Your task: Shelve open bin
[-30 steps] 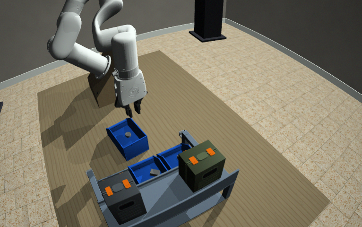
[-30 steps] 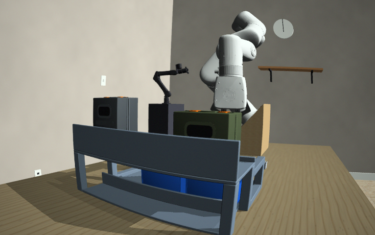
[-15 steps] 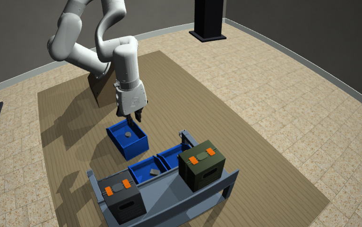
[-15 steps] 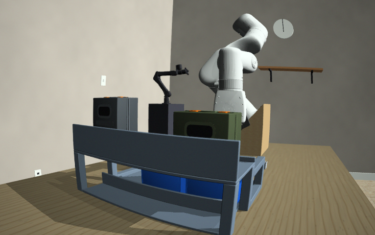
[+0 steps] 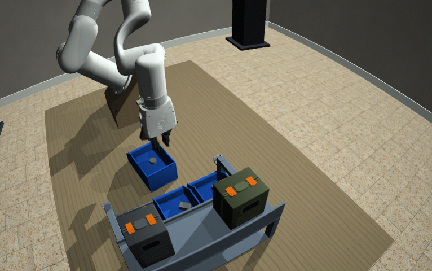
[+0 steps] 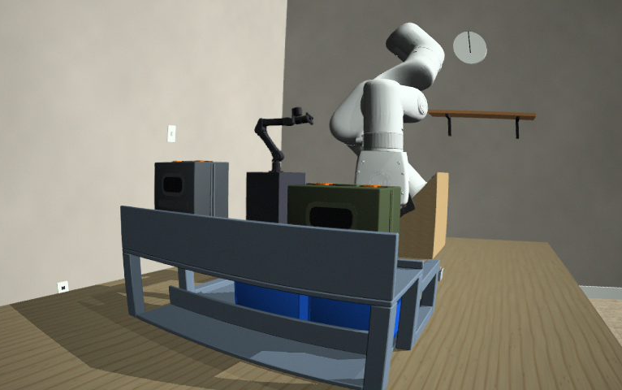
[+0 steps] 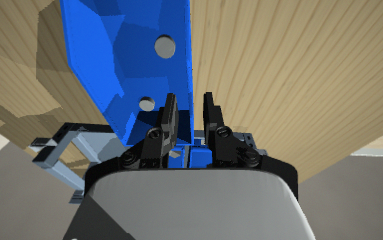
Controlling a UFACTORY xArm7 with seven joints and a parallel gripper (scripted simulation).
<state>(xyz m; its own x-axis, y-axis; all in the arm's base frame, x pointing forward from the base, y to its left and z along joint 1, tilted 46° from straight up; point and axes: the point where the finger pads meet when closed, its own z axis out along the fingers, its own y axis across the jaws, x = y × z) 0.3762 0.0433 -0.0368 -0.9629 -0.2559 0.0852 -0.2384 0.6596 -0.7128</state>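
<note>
The blue open bin [image 5: 152,165] stands on the table in front of the shelf [image 5: 190,215], with a small grey part [image 5: 152,160] inside. My gripper [image 5: 161,143] points down over the bin's far wall. In the wrist view the gripper [image 7: 190,107] is partly open. One finger is inside the bin [image 7: 133,65] and one outside, with the wall between them and a gap on the outer side. Two grey parts [image 7: 164,46] show in the bin. Two blue bins [image 5: 173,201] [image 5: 207,184] stand in the shelf's row. A free gap [image 6: 207,285] lies to their left.
A dark grey case [image 5: 145,235] and a green case [image 5: 239,196] stand on the shelf's upper board. In the exterior view the green case [image 6: 345,205] hides my fingers. A wooden wedge block [image 5: 123,107] stands behind the arm.
</note>
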